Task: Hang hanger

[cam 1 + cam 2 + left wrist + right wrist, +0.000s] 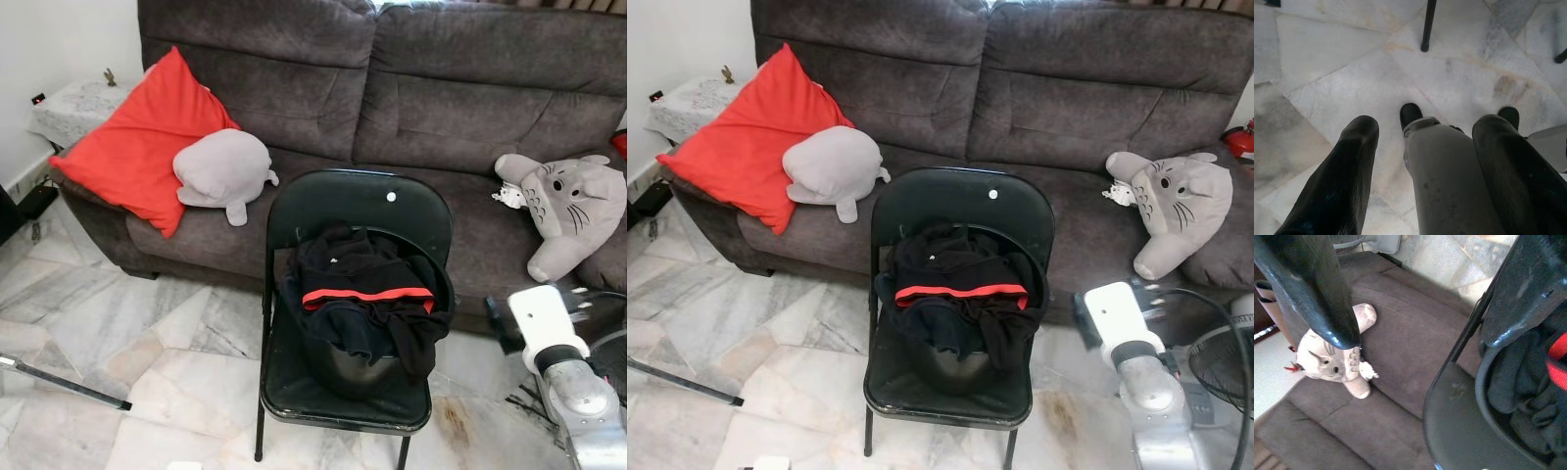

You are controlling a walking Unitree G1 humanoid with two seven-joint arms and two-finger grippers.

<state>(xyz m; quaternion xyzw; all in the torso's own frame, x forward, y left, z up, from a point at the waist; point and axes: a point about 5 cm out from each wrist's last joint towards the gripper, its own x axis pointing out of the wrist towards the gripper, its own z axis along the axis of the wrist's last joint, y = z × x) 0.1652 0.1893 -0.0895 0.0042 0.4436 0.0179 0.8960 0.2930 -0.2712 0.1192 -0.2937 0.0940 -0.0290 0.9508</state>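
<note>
Right gripper (1415,298): fingers spread apart, holding nothing, raised beside the chair with its silver arm (578,392) low at the right of the head views. Through the gap between its fingers appear the sofa seat and the grey cat plush.

Left gripper (1425,161): fingers apart, empty, pointing down at the marble floor (1342,83), with the robot's own leg (1449,181) between them and a chair leg tip (1424,47) beyond.

Folding chair (353,211): black, standing on the floor just in front of the sofa, backrest toward the sofa.

Basket (343,367): dark, round-rimmed, resting on the chair seat.

Clothes (362,294): black with a red band, heaped in the basket and spilling over its rim. Hanger: cannot be made out among them.

Sofa (441,108): dark grey, behind the chair.

Red cushion (137,137): leaning at the sofa's left end.

Grey plush (223,171): rounded, lying against the red cushion.

Cat plush (568,206): grey, on the sofa's right end.

Side table (73,108): left of the sofa, covered with a pale cloth.

Fan (1220,367): on the floor, right edge.
</note>
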